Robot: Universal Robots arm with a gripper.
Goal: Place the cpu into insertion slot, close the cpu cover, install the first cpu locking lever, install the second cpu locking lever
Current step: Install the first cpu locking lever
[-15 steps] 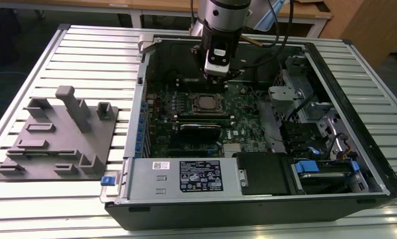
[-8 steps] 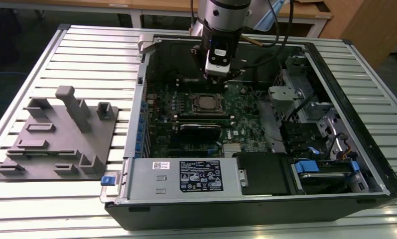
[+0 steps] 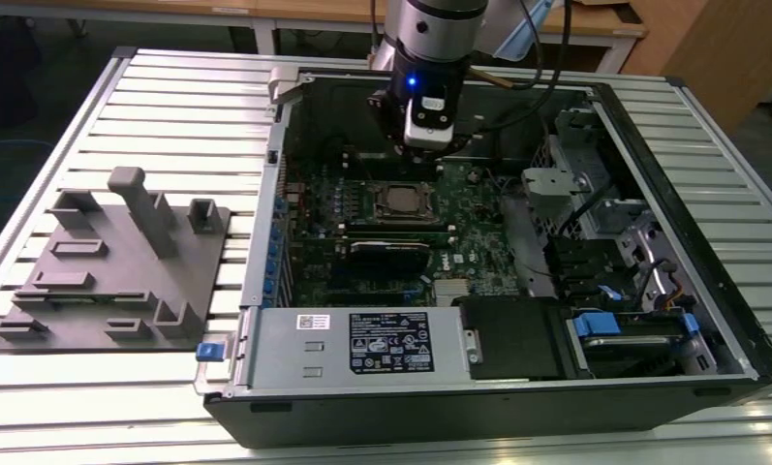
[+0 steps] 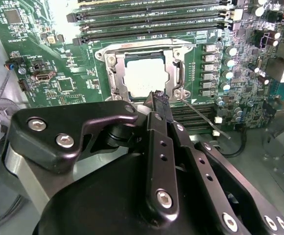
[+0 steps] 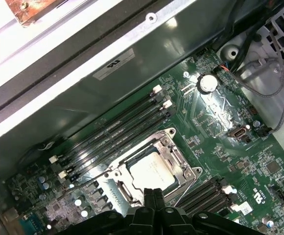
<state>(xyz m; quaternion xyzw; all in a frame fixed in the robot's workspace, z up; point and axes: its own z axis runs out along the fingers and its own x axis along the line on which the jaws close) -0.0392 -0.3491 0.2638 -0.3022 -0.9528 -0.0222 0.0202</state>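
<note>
The cpu point(image 4: 143, 76) point(image 5: 153, 171) lies flat in its socket near the middle of the motherboard point(image 3: 482, 223), its dull silver top facing up. The cover point(image 4: 113, 78) point(image 5: 177, 156) is down over it, and its metal frame runs round all four sides of the chip, which shows through the window. In the exterior view the cpu point(image 3: 403, 201) sits toward the far edge of the board.

A thin wire lever point(image 4: 203, 119) point(image 5: 88, 179) sticks out from one corner of the socket and slants away over the board, apart from the frame. I cannot tell whether the other lever is hooked down.

The gripper point(image 4: 161, 98) point(image 5: 154, 192) is well above the socket, with its two fingertips point(image 5: 150, 195) pressed together. They do not touch the frame. In the exterior view the gripper point(image 3: 424, 147) hangs from the arm point(image 3: 438, 29) over the far part of the board.

Long black memory slots point(image 4: 152, 22) point(image 5: 112, 132) run along the socket. The board lies in an open computer case point(image 3: 489, 417), with a labelled power supply box point(image 3: 359, 341) along the case's near edge. The case rests on a slatted table point(image 3: 179, 107), and a grey block point(image 3: 114, 281) with upright posts lies well apart from it, toward the exterior view's left.
</note>
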